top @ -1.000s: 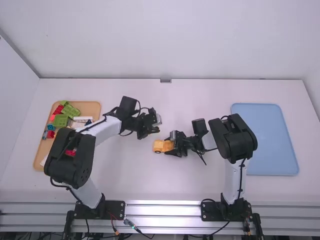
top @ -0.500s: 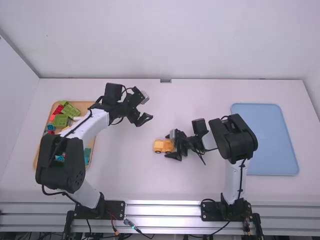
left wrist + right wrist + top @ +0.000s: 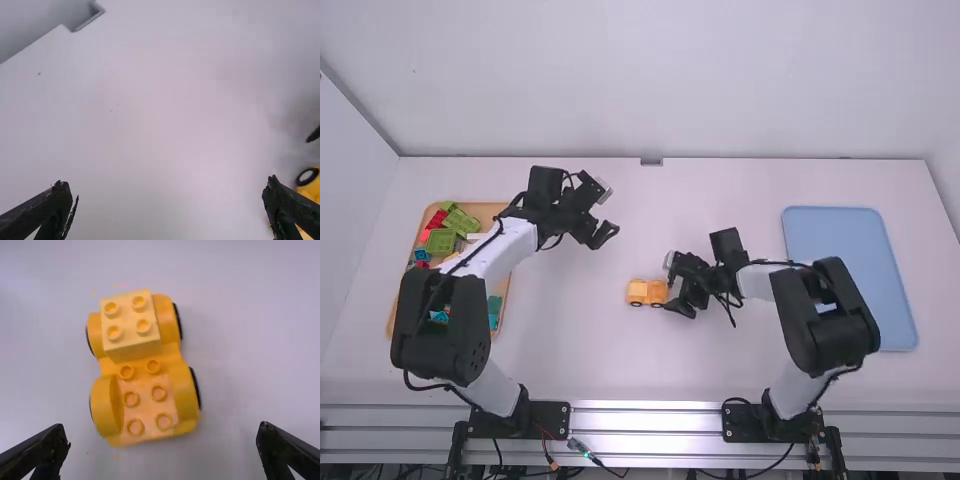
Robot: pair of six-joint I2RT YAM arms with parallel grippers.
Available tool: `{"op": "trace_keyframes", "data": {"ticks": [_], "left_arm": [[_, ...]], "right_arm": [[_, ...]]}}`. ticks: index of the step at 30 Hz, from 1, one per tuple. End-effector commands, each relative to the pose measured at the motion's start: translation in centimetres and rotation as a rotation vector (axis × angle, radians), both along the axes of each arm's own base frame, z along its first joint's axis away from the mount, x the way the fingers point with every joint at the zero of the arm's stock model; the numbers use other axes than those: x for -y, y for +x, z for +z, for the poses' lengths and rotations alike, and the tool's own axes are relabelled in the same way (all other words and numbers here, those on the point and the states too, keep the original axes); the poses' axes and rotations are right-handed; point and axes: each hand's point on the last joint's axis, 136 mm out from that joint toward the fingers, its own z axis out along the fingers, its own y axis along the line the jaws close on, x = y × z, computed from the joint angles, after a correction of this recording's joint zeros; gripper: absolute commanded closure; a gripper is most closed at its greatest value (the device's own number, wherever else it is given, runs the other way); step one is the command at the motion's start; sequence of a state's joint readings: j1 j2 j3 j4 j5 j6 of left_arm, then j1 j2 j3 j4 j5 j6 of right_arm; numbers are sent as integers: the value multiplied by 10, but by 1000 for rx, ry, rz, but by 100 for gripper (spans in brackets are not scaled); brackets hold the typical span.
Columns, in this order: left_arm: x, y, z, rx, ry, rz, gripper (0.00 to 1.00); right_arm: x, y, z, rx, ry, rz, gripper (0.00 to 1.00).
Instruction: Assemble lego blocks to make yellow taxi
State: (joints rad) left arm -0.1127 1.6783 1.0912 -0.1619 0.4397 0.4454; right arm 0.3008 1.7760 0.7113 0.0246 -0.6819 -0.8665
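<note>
Near the table's middle in the high view stands a yellow car (image 3: 647,292) on its wheels. The right wrist view shows a yellow block (image 3: 131,324) seated on one end of the yellow car base (image 3: 147,405), whose other end has bare studs. My right gripper (image 3: 680,291) is just right of the car in the high view. In the right wrist view, the right gripper (image 3: 162,442) is open, its fingers apart. My left gripper (image 3: 604,237) is farther back and left of the car, above the table; in the left wrist view, the left gripper (image 3: 169,200) is open and holds nothing.
On the left, partly under the left arm, an orange-brown tray (image 3: 507,213) holds green, red, blue and other blocks. A blue tray (image 3: 850,230) lies at the right, the right arm reaching over its near left part.
The left gripper has moved back and left, away from the car. The right gripper has drawn off slightly to the right, uncovering the car's right end, and its arm has swung outward.
</note>
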Motion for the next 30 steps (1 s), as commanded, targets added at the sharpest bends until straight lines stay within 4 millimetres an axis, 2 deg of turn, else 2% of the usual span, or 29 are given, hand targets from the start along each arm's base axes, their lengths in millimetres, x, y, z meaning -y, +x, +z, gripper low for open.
{"op": "trace_keyframes", "data": {"ticks": [1,4,7,8,9,11,12,13,16,19,21,22,23,26,29,30], "left_arm": [[-11,4,0,-34,-3,109,1],[-12,-4,-7,-116,-31,161,1],[-37,3,-12,-95,60,261,1],[-62,11,-12,-112,59,459,1],[-76,14,-11,-119,51,574,1],[-119,15,-8,-129,51,855,1],[-121,15,-8,-131,53,863,1],[-133,11,-7,-163,68,876,1],[-143,4,-3,-224,57,838,1],[-178,0,6,-261,45,932,1],[-214,-4,10,-284,50,1025,1],[-214,-4,10,-284,50,1025,1],[-232,-10,11,-310,45,1040,1],[-248,-20,9,-371,35,988,1],[-280,-37,-3,-446,50,1069,1],[-285,-39,-5,-456,50,1081,1]], "right_arm": [[18,12,7,77,-118,-63,1],[27,19,21,100,-157,-141,1],[32,27,34,125,-167,-209,1],[34,29,39,142,-169,-218,1],[34,30,42,149,-167,-219,1],[33,30,50,168,-154,-219,1],[33,30,51,170,-153,-219,1],[32,31,54,180,-149,-219,1],[33,32,56,189,-151,-220,1],[33,34,57,197,-150,-222,1],[33,34,57,201,-148,-222,1],[33,34,57,201,-148,-222,1],[33,34,58,202,-148,-223,1],[32,35,58,204,-147,-223,1],[32,35,58,207,-145,-223,1],[32,35,58,207,-145,-223,1]]}}
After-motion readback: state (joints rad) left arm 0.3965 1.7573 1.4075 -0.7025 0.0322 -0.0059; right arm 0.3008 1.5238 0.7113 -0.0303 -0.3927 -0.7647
